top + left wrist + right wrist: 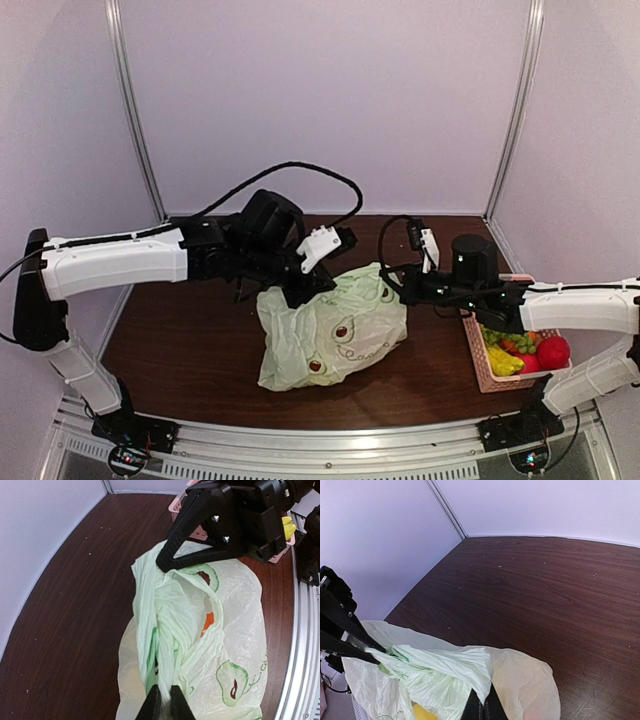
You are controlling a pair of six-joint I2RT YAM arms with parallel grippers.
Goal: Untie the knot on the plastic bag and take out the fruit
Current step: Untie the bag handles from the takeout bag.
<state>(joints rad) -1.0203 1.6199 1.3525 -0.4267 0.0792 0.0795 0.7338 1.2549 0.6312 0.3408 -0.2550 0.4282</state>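
The pale green plastic bag [335, 335] lies in the middle of the table, stretched between both grippers. My left gripper [298, 293] is at its left top corner; in the left wrist view it [165, 706] is shut on a twisted strand of the bag [172, 630]. At the bag's right top corner, my right gripper [392, 288] is shut on a fold of the plastic [485, 707]. A distinct knot cannot be made out in the bunched plastic. Fruit shows through the bag: an orange patch [209, 622] and a yellow one [422, 712].
A pink basket [480, 372] stands at the right with red [552, 352], yellow [505, 362] and green [500, 340] fruit in it. Pale walls enclose the table at the back and sides. A metal rail [330, 455] runs along the near edge.
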